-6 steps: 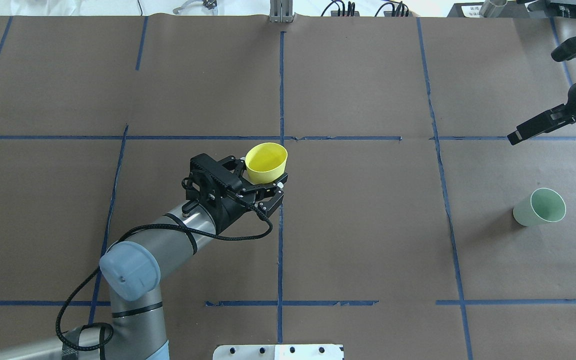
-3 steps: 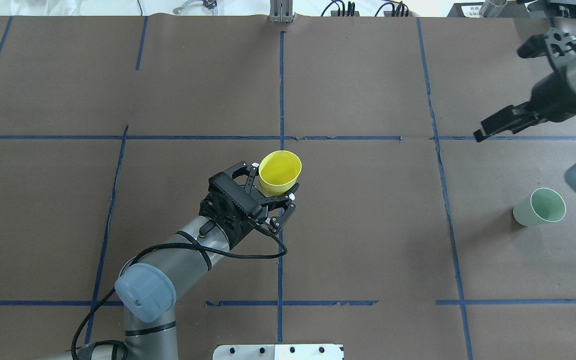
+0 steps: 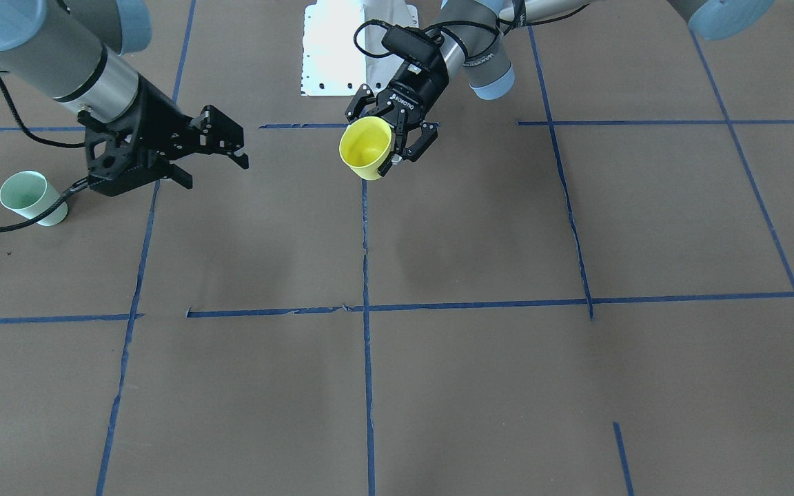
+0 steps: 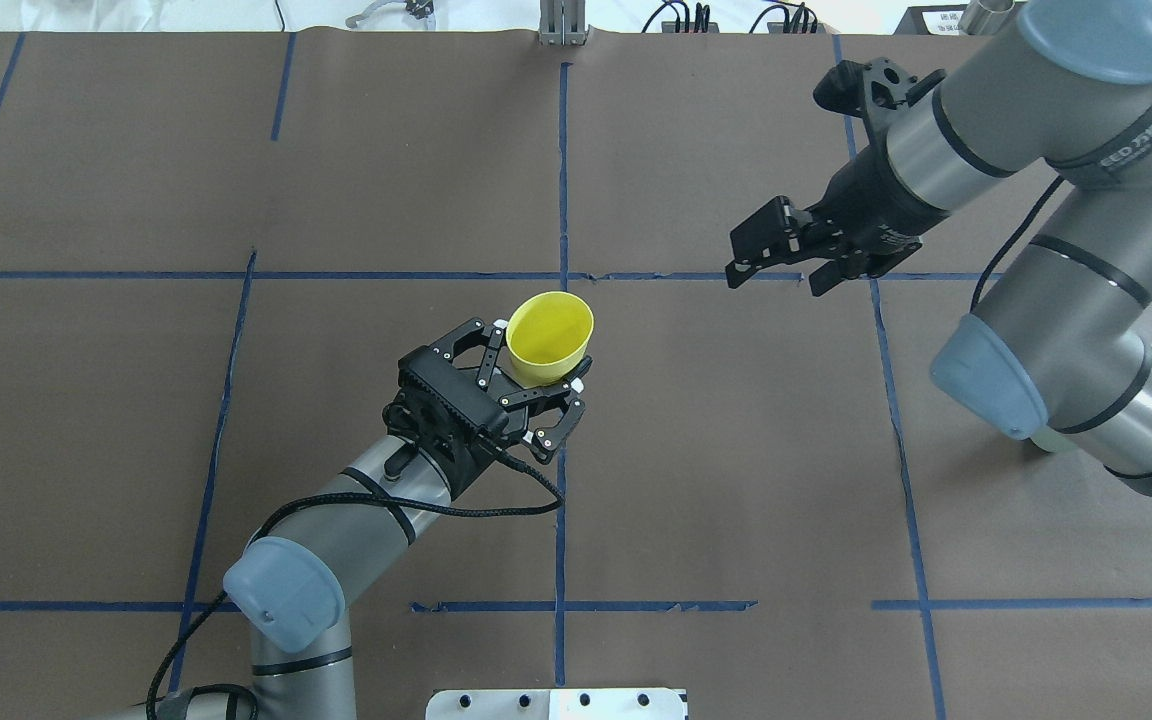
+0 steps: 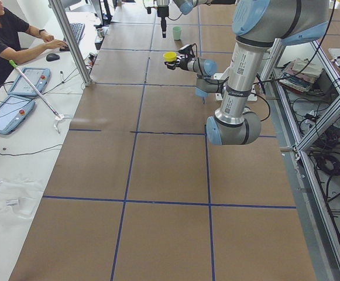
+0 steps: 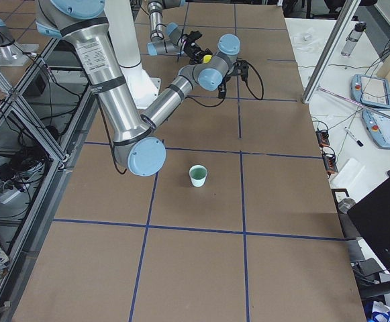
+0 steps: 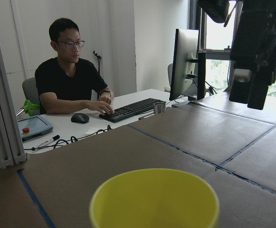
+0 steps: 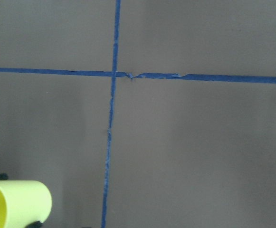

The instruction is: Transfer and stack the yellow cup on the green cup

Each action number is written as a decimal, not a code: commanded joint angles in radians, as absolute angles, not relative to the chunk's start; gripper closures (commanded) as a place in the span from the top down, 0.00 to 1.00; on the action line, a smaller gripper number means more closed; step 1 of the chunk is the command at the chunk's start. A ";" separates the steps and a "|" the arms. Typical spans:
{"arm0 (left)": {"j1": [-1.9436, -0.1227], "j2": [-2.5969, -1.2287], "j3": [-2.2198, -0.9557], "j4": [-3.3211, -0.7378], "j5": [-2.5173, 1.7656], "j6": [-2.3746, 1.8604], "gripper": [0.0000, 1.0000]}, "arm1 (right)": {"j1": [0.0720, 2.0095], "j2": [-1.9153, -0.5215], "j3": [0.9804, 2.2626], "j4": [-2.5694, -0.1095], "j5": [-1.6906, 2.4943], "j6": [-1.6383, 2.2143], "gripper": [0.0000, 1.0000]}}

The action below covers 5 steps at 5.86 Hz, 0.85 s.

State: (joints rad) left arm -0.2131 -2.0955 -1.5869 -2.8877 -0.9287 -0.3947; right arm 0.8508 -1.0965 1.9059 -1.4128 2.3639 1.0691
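Left gripper point(image 4: 544, 378) clamps yellow cup point(image 4: 548, 340) aloft, well apart from green cup point(image 3: 25, 198), presumably for handover to wide-open, empty right gripper point(image 4: 774, 275).

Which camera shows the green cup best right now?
Exterior front-facing: the green cup is largest there, mouth visible. Exterior right shows it whole but small; exterior left, tiny; overhead, the right arm almost covers it; wrist views, nothing.
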 commanded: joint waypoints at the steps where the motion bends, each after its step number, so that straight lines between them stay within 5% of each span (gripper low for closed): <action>1: -0.201 -2.095 -1.572 -2.907 -0.925 -0.394 0.00 | 0.772 -0.978 1.878 -1.413 2.305 1.233 0.99; 5: -0.201 -2.095 -1.571 -2.907 -0.923 -0.391 0.01 | 0.663 -0.913 1.852 -1.431 2.207 1.322 0.98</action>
